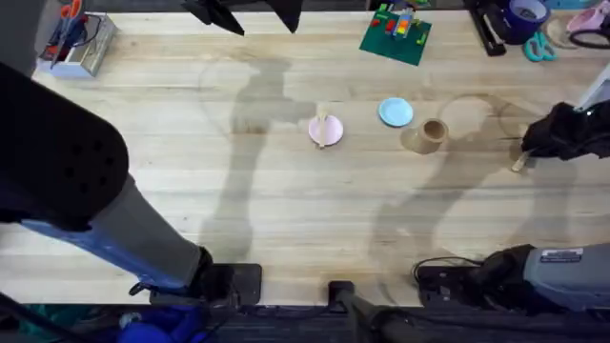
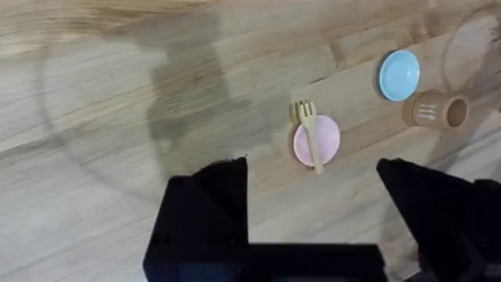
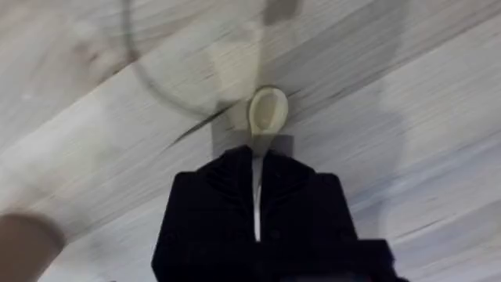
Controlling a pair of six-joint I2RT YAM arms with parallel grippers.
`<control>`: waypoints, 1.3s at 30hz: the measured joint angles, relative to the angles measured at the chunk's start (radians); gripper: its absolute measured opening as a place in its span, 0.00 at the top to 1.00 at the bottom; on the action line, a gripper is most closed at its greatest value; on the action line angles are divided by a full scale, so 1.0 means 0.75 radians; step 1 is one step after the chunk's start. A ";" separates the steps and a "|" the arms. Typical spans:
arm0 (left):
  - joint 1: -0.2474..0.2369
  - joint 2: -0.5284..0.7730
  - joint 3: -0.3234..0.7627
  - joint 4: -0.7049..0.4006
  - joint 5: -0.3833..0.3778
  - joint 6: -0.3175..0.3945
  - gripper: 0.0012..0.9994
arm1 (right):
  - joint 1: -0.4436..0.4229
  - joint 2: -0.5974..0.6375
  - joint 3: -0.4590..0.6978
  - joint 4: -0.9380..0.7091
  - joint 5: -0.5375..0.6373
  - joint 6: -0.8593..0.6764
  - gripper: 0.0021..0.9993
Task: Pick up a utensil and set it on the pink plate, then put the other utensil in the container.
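Fork (image 2: 311, 138) already lying across the pink plate (image 2: 328, 138), so second step in hand. Right gripper (image 3: 256, 205) pinched nearly shut on the spoon (image 3: 268, 111) handle, apparently just off the table (image 1: 286, 210), right of the container (image 1: 434, 132). Left gripper (image 2: 313, 207) wide open, empty. Next: carry leftward, tip bowl-down into the cup.

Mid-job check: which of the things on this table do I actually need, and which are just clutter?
Needed:
- fork, lying on the pink plate
- spoon, held in the right gripper
- brown cup, beside the blue plate

Clutter:
- blue plate
- green board with toy bricks
- clear box of pens
- scissors and tape roll
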 joint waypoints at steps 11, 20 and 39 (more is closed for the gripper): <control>0.000 0.000 0.000 0.026 0.000 0.000 0.01 | 0.001 -0.265 -0.005 0.066 -0.173 0.000 0.97; 0.000 0.000 0.000 0.050 0.070 0.273 0.01 | 0.001 -0.325 -0.005 0.116 -0.429 -0.075 0.97; 0.001 0.111 0.000 -0.133 0.603 1.564 0.01 | 0.211 -0.485 -0.005 0.113 -0.503 -0.230 0.97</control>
